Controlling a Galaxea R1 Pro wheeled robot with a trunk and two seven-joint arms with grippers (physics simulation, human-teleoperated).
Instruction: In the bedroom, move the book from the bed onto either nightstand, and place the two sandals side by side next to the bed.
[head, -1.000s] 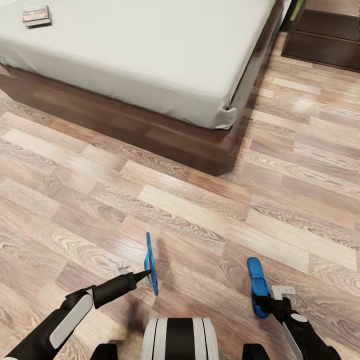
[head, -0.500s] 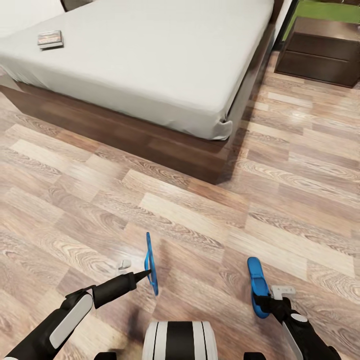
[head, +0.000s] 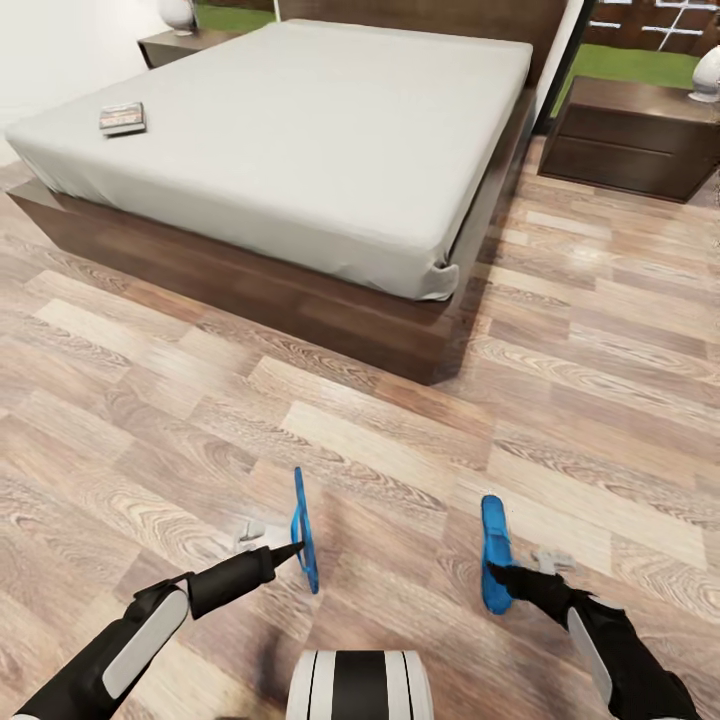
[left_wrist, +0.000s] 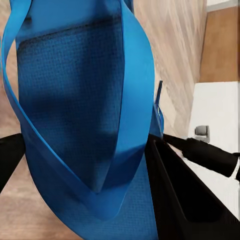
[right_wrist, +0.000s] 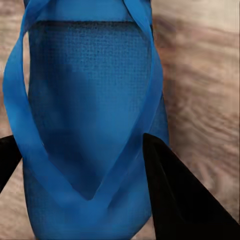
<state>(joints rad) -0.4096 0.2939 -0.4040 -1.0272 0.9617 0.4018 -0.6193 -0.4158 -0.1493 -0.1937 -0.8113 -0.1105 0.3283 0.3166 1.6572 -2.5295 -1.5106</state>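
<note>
**A sandal in each claw, bed ahead**

I see grey-brown plank floor (head: 560, 420) running out to the bed (head: 300, 150), which fills the far left with its light-grey mattress and dark frame. A nightstand (head: 625, 140) stands far right of it, another nightstand (head: 175, 42) at the far left corner. The book (head: 122, 118) lies flat near the mattress's left edge.

My left claw (head: 297, 547) grips the left sandal (head: 302, 530) on edge, its long axis running near to far, the sole filling my left wrist view (left_wrist: 75, 115). My right claw (head: 498, 575) clamps the right sandal (head: 495, 555), lying flatter, pointing away from me, straps up in the right wrist view (right_wrist: 90, 110).
</note>
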